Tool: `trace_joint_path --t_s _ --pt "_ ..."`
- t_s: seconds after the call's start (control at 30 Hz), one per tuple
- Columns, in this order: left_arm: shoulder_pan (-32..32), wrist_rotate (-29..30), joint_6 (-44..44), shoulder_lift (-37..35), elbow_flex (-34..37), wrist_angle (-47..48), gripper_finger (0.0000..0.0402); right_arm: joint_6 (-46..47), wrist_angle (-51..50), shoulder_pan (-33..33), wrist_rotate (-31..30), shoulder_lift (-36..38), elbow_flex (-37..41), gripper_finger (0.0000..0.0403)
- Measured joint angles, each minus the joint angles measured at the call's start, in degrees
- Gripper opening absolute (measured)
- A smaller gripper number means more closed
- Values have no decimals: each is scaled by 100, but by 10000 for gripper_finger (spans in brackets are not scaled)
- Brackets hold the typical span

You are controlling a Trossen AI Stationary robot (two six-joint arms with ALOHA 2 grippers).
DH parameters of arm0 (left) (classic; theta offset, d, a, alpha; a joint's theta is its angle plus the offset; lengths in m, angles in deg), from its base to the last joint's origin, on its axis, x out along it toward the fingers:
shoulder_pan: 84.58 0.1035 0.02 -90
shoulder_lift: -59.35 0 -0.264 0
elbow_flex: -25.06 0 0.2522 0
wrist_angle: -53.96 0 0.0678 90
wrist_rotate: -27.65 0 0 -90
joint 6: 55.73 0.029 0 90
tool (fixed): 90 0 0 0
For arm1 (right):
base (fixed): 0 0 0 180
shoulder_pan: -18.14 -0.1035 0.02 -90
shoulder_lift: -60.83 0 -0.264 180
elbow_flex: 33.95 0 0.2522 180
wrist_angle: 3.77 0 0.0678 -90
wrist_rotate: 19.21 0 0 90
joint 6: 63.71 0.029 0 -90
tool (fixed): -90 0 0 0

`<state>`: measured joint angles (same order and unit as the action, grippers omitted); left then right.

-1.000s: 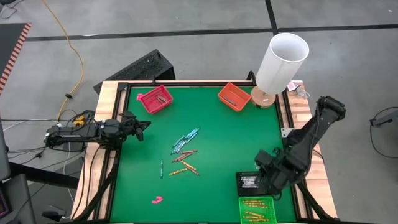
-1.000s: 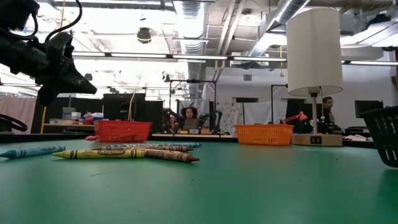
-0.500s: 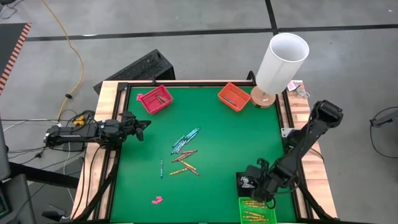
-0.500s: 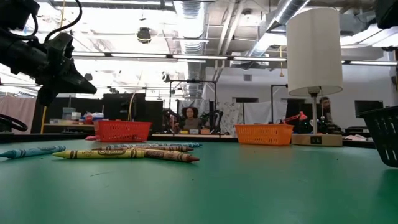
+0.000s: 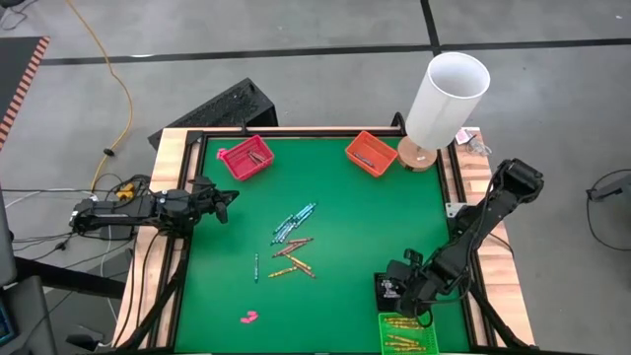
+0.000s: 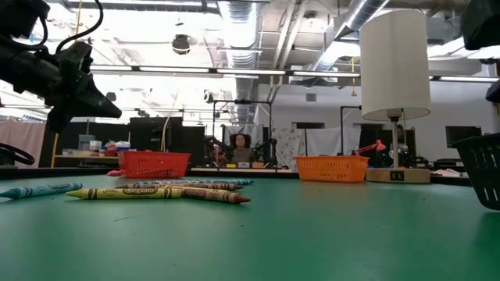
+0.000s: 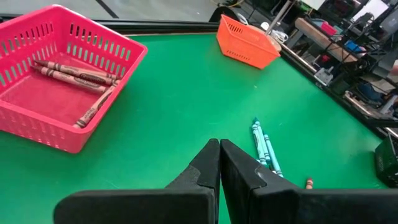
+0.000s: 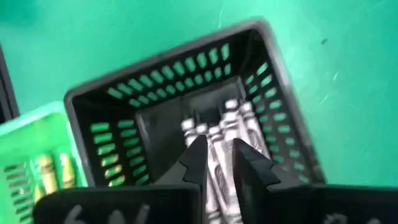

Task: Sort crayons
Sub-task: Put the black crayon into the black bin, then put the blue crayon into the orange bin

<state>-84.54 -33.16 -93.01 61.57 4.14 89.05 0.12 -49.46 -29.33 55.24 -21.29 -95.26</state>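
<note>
Several loose crayons (image 5: 293,240) lie in a cluster at the middle of the green table (image 5: 345,217); they show in the low view as crayons (image 6: 156,191) lying flat. My right gripper (image 8: 216,151) hangs over the black basket (image 5: 392,289) near the front right, pointing steeply down. Its fingers stand slightly apart above the white-grey crayons (image 8: 233,124) on the basket's floor. My left gripper (image 5: 229,200) waits shut at the table's left edge, above the surface.
A green basket (image 5: 407,333) with yellow crayons stands just nearer than the black one. A red basket (image 5: 245,158) holding reddish crayons (image 7: 74,74) and an orange basket (image 5: 371,153) stand at the far edge. A lamp (image 5: 444,99) is at the far right, a pink lump (image 5: 248,317) near the front.
My right gripper has come down and toward the table's near edge, from beside the black basket to just over it, tipping more steeply downward. In the last half second it has hardly moved. The loose crayons lie as before.
</note>
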Motion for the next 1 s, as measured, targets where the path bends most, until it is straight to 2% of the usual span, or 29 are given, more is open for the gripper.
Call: trace_joint_path --t_s 0.2,0.33,0.43,0.6,0.7,0.83,1.0 --pt "-2 -2 -2 0 0 -2 0 -109 202 15 469 111 -45 86" --pt "0 -2 -2 0 0 -2 0 -402 241 225 479 392 -342 86" --pt "0 -2 -2 0 0 -2 0 -823 252 550 269 579 -580 86" --pt "0 -4 -3 0 0 -2 0 -1954 286 1423 -415 686 -895 87" --pt "-2 -20 -3 0 0 -3 0 -2887 525 2092 -475 686 -974 87" --pt "0 -42 -4 0 0 -2 0 -4022 994 3069 66 686 -981 87" --pt "0 -39 -4 0 0 -2 0 -4918 1244 4220 970 645 -981 87"
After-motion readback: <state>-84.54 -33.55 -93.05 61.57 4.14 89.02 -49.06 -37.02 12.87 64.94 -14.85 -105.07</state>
